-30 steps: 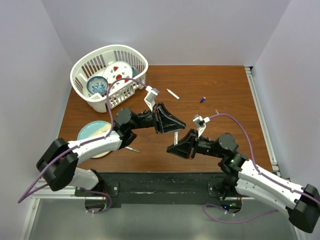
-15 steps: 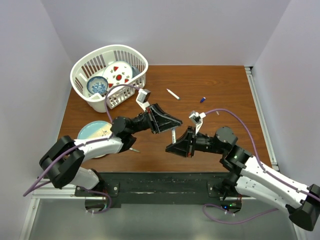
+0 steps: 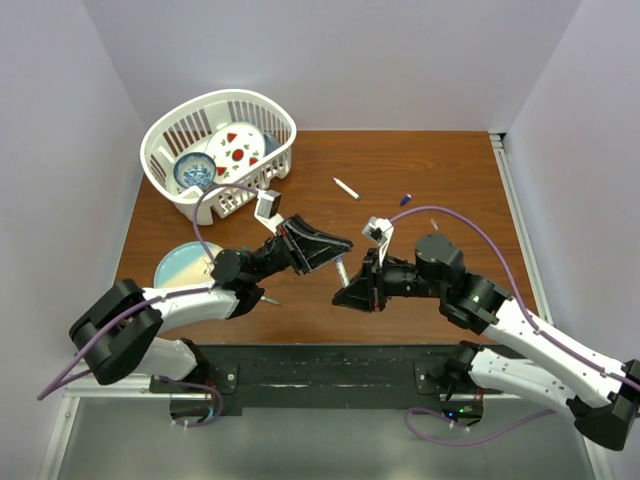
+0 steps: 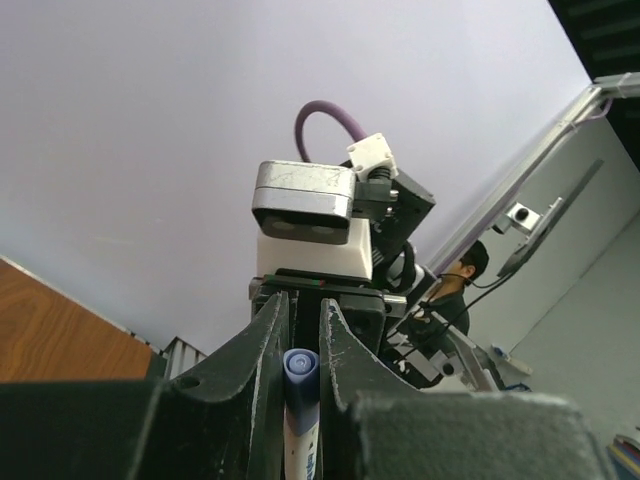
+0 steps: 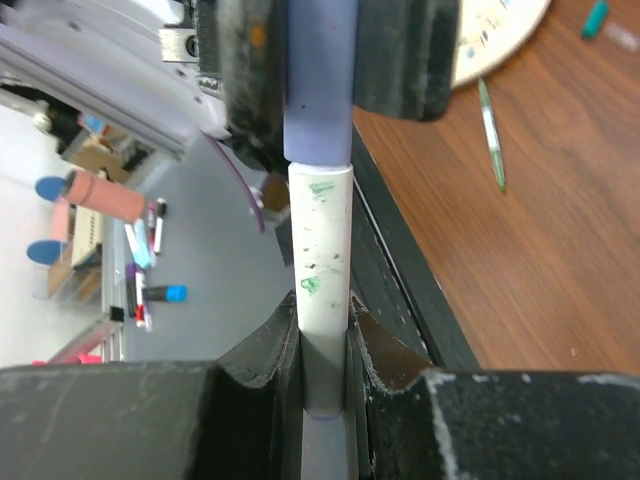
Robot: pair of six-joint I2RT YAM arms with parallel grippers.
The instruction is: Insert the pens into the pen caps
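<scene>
brown wood covers the desk (image 3: 450,170), boxed in by pale walls, with both arms reaching inward from their bases at the near edge. just ahead of the bases the two pincers meet above the desk's near middle. the right pincer (image 5: 322,320) is pinching the held pen (image 5: 320,240), a white barrel flecked with green smudges that runs straight out past its fingertips. the barrel's far end meets the purple-blue cap (image 5: 318,80), and the two sit in one line. the left pincer (image 4: 302,310) is pressed onto that cap from both sides. the left wrist view shows the cap's rounded end between the dark fingers, with the right arm's wrist facing it beyond.

near the left forearm, a thin green-tipped pen (image 3: 265,297) lies flat on the desk, close beside a pale blue and yellow plate (image 3: 185,265).

farther back, past the pincers, a loose white pen (image 3: 346,188) lies at a slant, and a small blue cap (image 3: 406,199) sits apart to its right.

in the far left corner a white slotted basket (image 3: 165,140) holds a patterned bowl (image 3: 195,172) and a red-spotted dish (image 3: 235,145).
</scene>
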